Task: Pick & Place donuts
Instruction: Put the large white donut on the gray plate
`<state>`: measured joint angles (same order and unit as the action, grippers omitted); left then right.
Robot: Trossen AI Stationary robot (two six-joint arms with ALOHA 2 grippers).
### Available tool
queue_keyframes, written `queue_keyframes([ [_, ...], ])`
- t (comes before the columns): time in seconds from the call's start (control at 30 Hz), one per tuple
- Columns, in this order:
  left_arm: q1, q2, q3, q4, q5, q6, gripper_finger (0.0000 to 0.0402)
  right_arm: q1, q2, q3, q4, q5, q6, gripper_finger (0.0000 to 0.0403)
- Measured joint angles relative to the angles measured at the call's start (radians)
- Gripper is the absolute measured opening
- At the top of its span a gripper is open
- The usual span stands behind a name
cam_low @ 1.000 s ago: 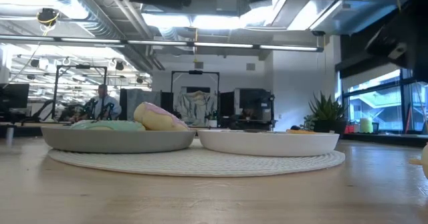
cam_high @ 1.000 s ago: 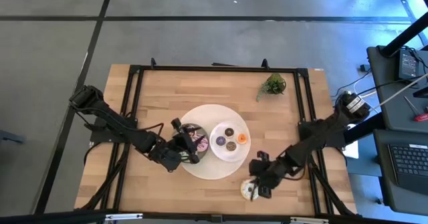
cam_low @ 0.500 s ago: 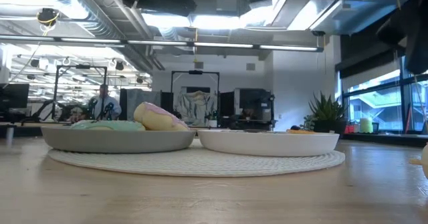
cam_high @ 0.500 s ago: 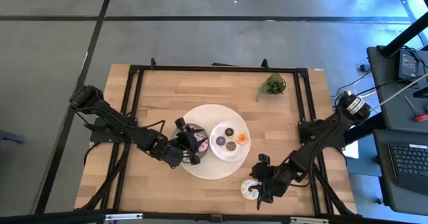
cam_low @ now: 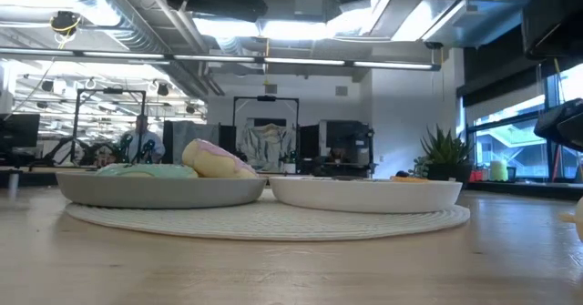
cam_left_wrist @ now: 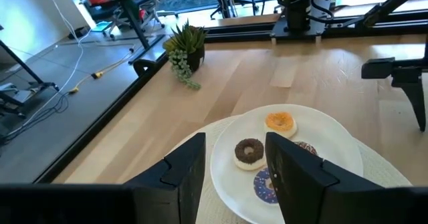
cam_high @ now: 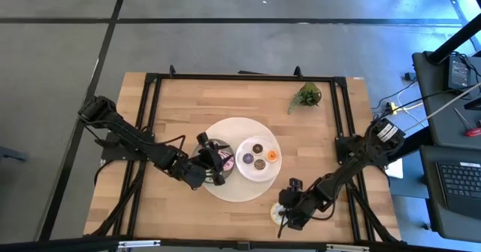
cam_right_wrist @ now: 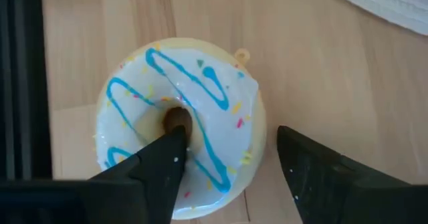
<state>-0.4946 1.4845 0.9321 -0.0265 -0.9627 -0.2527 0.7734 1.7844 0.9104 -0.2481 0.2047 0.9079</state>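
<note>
Right wrist view: right gripper [cam_right_wrist: 224, 160] jaws are gaping, straddling the cream donut [cam_right_wrist: 179, 124]; off-centre closing risks squirting it away.

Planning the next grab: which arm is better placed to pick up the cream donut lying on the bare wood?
Right. The right gripper hangs open directly over the cream donut, fingers straddling it. The left gripper sits away over the grey plate.

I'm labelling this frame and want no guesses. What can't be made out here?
- Cream donut: its near edge is hidden by the right gripper fingers in the right wrist view.
- Grey plate: mostly hidden by the left gripper in the high view.
- Mini donuts: too small for icing detail in the high view.
</note>
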Motion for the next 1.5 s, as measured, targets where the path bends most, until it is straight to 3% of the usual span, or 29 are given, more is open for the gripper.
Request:
queue_keyframes([
  [0.27, 0.000, 0.000, 0.000, 0.000, 0.000, -0.014, 0.0148, -0.023, -0.002, 0.000, 0.000, -0.036, -0.054, 0.0145],
  [0.43, 0.000, 0.000, 0.000, 0.000, 0.000, -0.029, 0.0151, -0.080, -0.039, -0.005, -0.028, -0.130, -0.113, 0.0092],
  [0.67, -0.004, 0.000, 0.000, 0.000, -0.009, 0.004, 0.0150, -0.189, -0.177, -0.006, -0.079, -0.123, -0.279, 0.0056],
  [0.8, -0.015, 0.000, 0.000, 0.000, -0.020, -0.011, 0.0148, -0.275, -0.255, -0.005, -0.074, 0.011, -0.414, 0.0054],
  [0.93, -0.014, 0.000, 0.000, 0.007, 0.017, -0.007, 0.0151, -0.348, -0.293, -0.005, 0.024, 0.344, -0.578, 0.0054],
  [1.07, -0.009, 0.000, 0.000, 0.042, 0.018, -0.013, 0.0152, -0.402, -0.294, -0.005, 0.238, 0.641, -0.757, 0.0053],
  [1.23, -0.005, 0.000, 0.000, 0.060, 0.013, -0.012, 0.0148, -0.431, -0.294, -0.003, 0.445, 0.698, -0.941, 0.0053],
  [1.5, 0.041, 0.000, 0.000, 0.090, -0.175, -0.010, 0.0155, -0.444, -0.293, -0.003, 0.523, 0.734, -1.018, 0.0053],
])
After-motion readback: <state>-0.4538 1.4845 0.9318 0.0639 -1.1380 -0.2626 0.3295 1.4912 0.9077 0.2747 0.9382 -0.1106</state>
